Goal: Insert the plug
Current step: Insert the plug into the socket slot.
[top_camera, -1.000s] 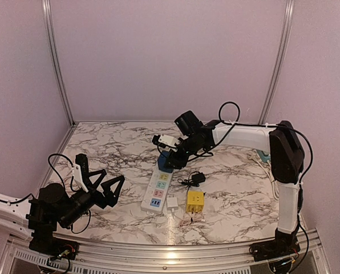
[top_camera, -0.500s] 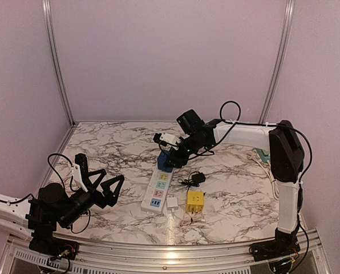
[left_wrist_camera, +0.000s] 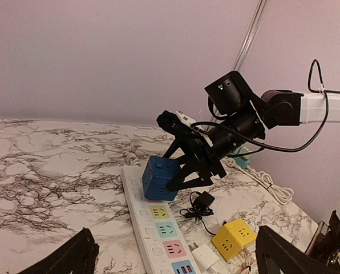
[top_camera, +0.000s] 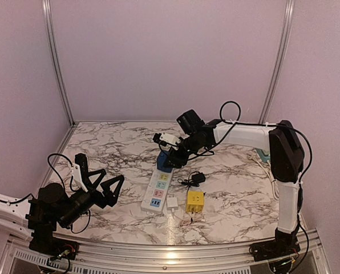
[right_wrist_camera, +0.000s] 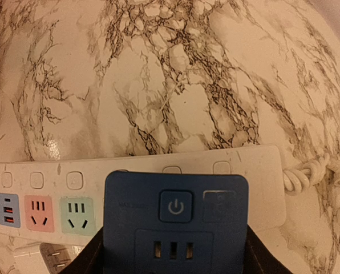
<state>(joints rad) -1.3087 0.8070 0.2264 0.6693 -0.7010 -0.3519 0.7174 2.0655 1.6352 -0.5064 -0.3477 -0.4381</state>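
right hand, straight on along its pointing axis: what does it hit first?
Most likely the white power strip. The right hand points down at it, gripping the blue cube plug, so the cube would meet the strip first, toward its corded end. Whether they already touch is unclear.

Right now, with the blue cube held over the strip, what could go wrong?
The cube looks tilted in the right gripper, so it may miss the socket. The strip lies unheld, the left gripper open and far off, so a push may slide it. The cube hides the socket below it.
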